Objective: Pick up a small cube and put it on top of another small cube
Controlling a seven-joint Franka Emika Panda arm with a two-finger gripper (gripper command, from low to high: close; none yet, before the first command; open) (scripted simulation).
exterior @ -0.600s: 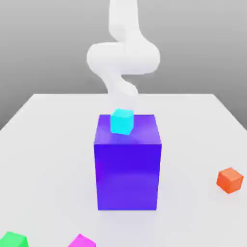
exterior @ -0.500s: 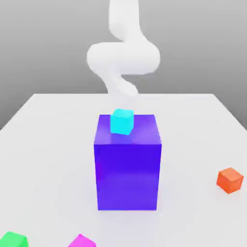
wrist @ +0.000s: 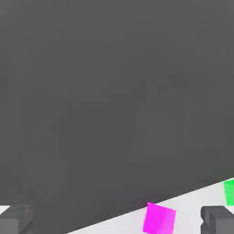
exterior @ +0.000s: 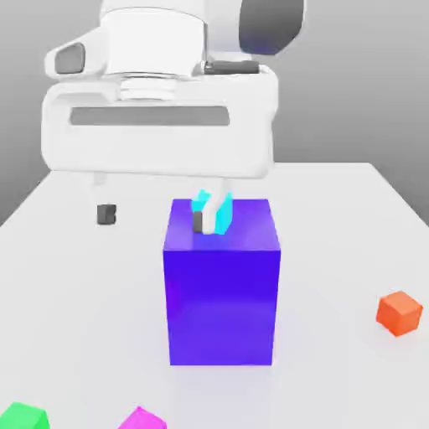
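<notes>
Pincer point(exterior: 156, 219) spread wide, one finger before cyan cube point(exterior: 224, 214), magenta cube point(exterior: 142, 420) at tabletop's point(exterior: 335, 251) near edge

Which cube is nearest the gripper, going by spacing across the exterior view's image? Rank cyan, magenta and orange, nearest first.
1. Cyan cube: atop the blue block, partly behind a finger.
2. Magenta cube: at the bottom edge.
3. Orange cube: toward the exterior view's right.
</notes>
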